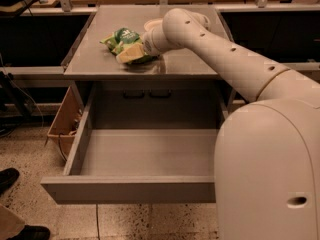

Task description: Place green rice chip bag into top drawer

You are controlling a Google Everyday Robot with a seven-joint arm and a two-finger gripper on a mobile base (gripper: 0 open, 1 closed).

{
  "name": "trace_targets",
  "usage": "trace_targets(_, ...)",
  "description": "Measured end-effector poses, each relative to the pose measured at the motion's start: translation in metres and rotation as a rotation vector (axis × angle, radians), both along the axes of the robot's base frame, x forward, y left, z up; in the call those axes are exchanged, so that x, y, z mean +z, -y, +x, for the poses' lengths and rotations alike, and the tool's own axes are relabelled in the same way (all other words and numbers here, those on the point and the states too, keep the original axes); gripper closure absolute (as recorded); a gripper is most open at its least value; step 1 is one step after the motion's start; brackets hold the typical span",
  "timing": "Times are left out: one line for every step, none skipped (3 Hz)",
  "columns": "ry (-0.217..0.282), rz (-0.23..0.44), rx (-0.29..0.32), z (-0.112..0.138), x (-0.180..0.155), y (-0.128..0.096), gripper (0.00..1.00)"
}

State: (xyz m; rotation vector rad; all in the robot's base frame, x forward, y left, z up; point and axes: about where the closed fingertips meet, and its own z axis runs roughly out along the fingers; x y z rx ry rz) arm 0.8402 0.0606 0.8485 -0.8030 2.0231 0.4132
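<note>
Presently: gripper at the bag, drawer standing open

My arm (225,54) comes in from the right foreground and reaches across the grey table (90,66) toward the left of its top. The gripper (134,54) is at the far end of the arm, right against the near right edge of the green rice chip bag (120,38). The wrist covers most of it from this camera, so I cannot tell how the gripper is set or whether it has hold of the bag. A pale yellowish patch shows at the bag's near edge; it may be the bag's print or part of the gripper, and I cannot say which.

The bag lies on the tabletop, left of centre, with its dark green and white logo facing up. It is on the table, not in the drawer.

A white bowl (151,24) sits just behind the wrist, mostly hidden by the arm.

The top drawer (130,190) is pulled out toward the camera under the tabletop, its flat front panel nearest and its floor and side walls in view.

A cardboard box (62,119) stands on the floor left of the drawer. A dark shoe (7,176) is at lower left on the speckled floor (30,204).
</note>
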Motion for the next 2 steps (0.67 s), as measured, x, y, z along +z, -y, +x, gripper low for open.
trace_targets(0.013,0.008,0.012,0.001,0.002,-0.008,0.26)
trace_targets(0.008,0.010,0.042,-0.012,0.000,-0.013,0.57)
